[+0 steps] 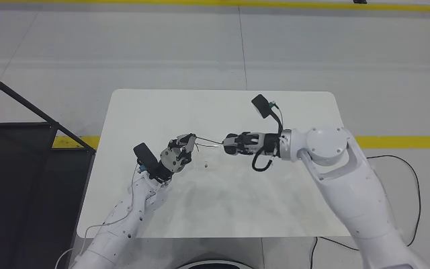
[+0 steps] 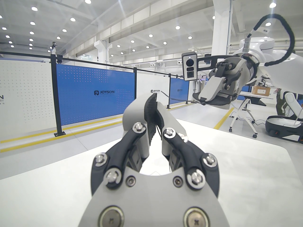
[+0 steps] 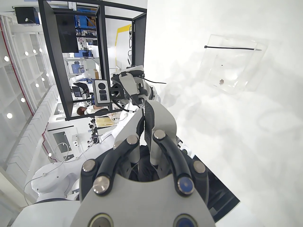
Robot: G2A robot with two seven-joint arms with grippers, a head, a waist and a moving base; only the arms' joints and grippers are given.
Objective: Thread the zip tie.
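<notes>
White table point(image 1: 269, 195) underneath, grey floor all round it, and right over the middle we've got the action: a thin black zip tie point(image 1: 209, 140) stretched in the air between the two grippers. The left gripper point(image 1: 191, 141) has its ribbed pads pressed together on one end of it. From the right wrist view a short black tip pokes out just past those fingers. Facing it, the right gripper point(image 1: 227, 144) is clamped on the other end, fingertip to fingertip with its partner, only that short run of tie between them. Both are raised off the tabletop, tips pointed at one another. The strap runs nearly straight from one pinch to the other.

Just beside the left gripper, down on the table and below the tie, lies a clear plastic bag point(image 3: 236, 76), flat. A second zip tie point(image 3: 230, 48), black and straight, sits along its far edge, with a small speck point(image 3: 221, 81) near the bag's middle. Neither gripper touches the bag.

Further out, beyond the right gripper, a blue panel fence point(image 2: 94, 93) on black posts lines the hall. A yellow floor line point(image 1: 396, 141) runs past the table on the right arm's side.
</notes>
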